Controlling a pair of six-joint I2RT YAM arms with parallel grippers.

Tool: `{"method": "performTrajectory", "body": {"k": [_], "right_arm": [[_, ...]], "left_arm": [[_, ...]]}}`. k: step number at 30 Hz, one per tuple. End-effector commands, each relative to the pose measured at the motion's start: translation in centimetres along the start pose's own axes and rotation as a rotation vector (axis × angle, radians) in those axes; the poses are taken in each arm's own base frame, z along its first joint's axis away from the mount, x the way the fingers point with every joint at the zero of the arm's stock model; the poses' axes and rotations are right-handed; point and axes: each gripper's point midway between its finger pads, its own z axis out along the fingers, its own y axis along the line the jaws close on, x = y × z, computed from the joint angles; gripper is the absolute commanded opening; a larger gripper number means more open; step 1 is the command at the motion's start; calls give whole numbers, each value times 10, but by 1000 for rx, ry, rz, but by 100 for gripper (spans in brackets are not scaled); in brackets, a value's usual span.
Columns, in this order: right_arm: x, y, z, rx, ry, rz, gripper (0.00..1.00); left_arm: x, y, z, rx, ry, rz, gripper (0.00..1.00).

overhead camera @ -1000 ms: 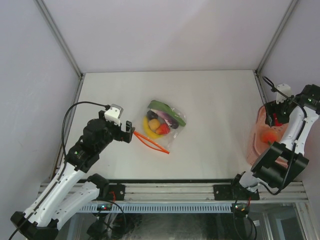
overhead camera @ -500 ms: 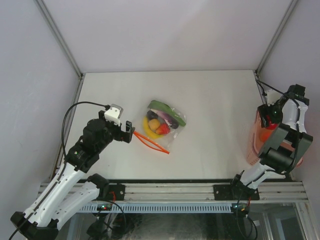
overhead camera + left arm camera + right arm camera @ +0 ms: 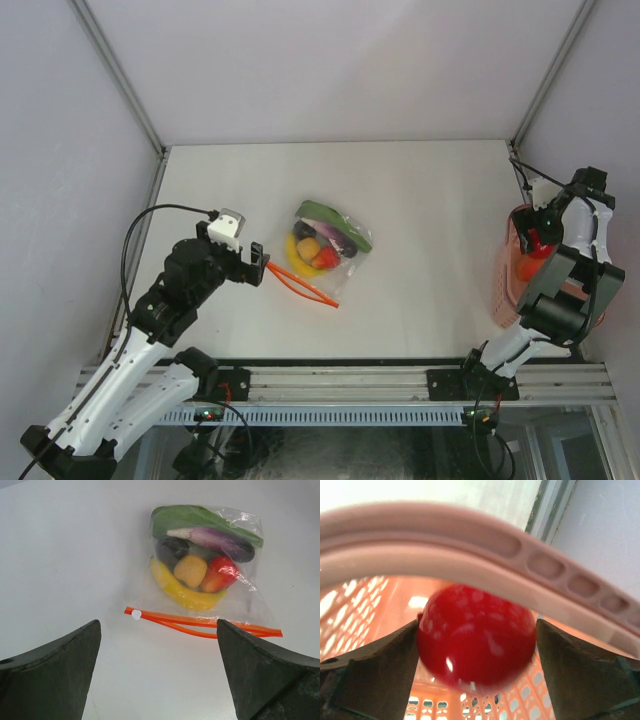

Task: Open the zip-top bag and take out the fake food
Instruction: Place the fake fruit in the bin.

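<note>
Top external view: over the last second only the right arm has moved. It was already bent at the right edge of the desk (image 3: 420,200) and has come down lower. The right gripper (image 3: 537,240) now hangs at the far end of the pink basket (image 3: 505,290), which sits against that edge.

In the right wrist view its fingers (image 3: 375,670) have opened around a red round piece (image 3: 476,635). The piece is being let go, just inside the basket rim, with the perforated floor below. It is slightly blurred, so whether it still touches the fingers cannot be told.

The left arm has not shifted. The left gripper (image 3: 258,265) sits high toward the left edge, at the near end of the orange zip strip (image 3: 200,624). Its jaws are wide apart and hold nothing.

The zip-top bag (image 3: 325,250) has also stayed put, flat near the middle of the desk. Its strip faces the left arm, and the two tracks bow apart, so the mouth looks at least partly open.

Most of the fake food (image 3: 200,570) is still inside the bag: a green piece, a purple one, a dark one, a yellow-orange lump, a red piece and a long yellow one.

My reading is that one item is being dropped into the basket and the emptying has barely begun. The right arm will probably have to come back to the bag several times.
</note>
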Motion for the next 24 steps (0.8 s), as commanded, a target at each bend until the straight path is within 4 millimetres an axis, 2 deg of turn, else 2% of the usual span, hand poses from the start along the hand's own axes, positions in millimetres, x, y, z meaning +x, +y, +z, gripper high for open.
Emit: {"method": "performTrajectory", "body": {"k": [1, 24], "right_arm": [[-7, -4, -8, 33, -31, 1, 98], [-14, -3, -25, 46, -70, -10, 99]], "left_arm": [[-3, 2, 0, 0, -30, 13, 100], [-3, 2, 1, 1, -28, 13, 100]]}}
